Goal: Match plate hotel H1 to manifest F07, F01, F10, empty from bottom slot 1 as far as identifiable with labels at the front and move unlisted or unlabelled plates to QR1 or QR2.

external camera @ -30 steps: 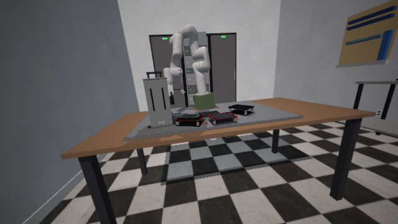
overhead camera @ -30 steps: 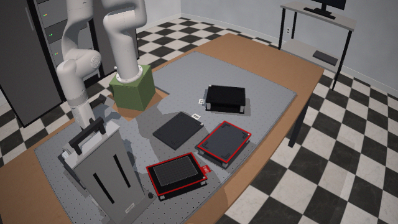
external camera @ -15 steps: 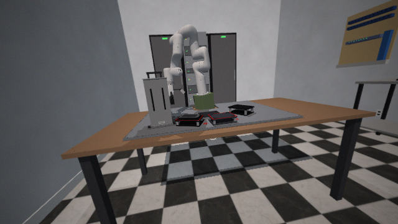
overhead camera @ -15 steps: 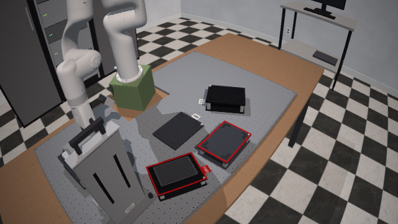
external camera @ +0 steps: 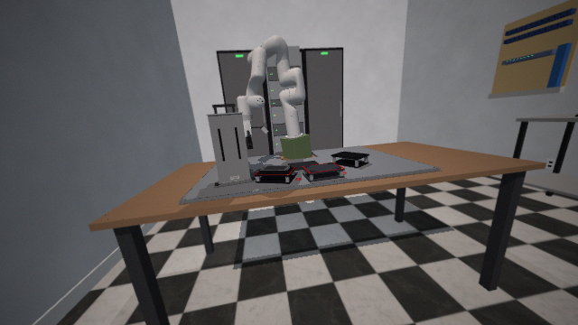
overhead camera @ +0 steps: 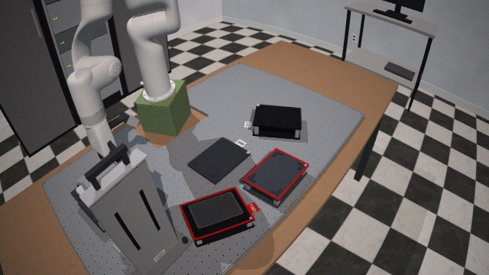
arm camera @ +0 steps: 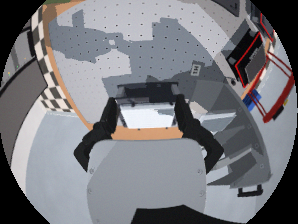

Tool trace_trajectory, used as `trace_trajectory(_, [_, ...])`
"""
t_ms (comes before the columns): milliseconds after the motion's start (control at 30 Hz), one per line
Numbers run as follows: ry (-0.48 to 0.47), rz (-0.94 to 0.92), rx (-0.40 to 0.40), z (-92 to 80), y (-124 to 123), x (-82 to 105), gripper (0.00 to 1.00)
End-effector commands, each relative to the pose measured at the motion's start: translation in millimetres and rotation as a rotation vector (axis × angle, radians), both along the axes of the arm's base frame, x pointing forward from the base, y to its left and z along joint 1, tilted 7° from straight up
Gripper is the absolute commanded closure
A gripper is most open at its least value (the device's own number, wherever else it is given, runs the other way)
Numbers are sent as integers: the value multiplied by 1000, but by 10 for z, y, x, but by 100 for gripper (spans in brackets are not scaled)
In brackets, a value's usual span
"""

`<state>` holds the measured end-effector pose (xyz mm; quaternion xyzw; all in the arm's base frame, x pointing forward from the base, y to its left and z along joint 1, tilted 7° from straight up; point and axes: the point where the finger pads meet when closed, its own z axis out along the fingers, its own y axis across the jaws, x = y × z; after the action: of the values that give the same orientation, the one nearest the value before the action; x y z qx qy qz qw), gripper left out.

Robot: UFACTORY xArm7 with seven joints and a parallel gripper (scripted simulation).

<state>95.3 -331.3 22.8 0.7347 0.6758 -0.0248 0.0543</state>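
The plate hotel H1 [overhead camera: 126, 198] is a grey tower with a black handle at the front left of the mat; it also shows in the exterior view [external camera: 230, 146]. Its open front faces the arm, so the slots are hidden in the top and exterior views. My gripper [arm camera: 145, 102] is open at that front, high on the tower. In the wrist view its black fingers stand either side of a pale plate end [arm camera: 148, 116] with a tan edge under it. I cannot read a label. A plate with a well grid [overhead camera: 215, 209] sits in a red-framed quarantine nest.
A second red-framed nest [overhead camera: 276, 172] shows a bare dark top with corner locators. A flat dark nest [overhead camera: 219, 158] lies mid-mat. A raised black station [overhead camera: 276, 120] stands further back. The arm's green base block [overhead camera: 164, 107] stands behind the hotel.
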Motion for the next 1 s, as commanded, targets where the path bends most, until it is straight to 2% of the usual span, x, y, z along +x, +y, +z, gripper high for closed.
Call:
trace_trajectory(0, [4,-1,-2,46,0,4,0])
trace_trajectory(700, [4,0,-2,363,36,-6,0])
trace_trajectory(967, [4,0,-2,363,36,-6,0])
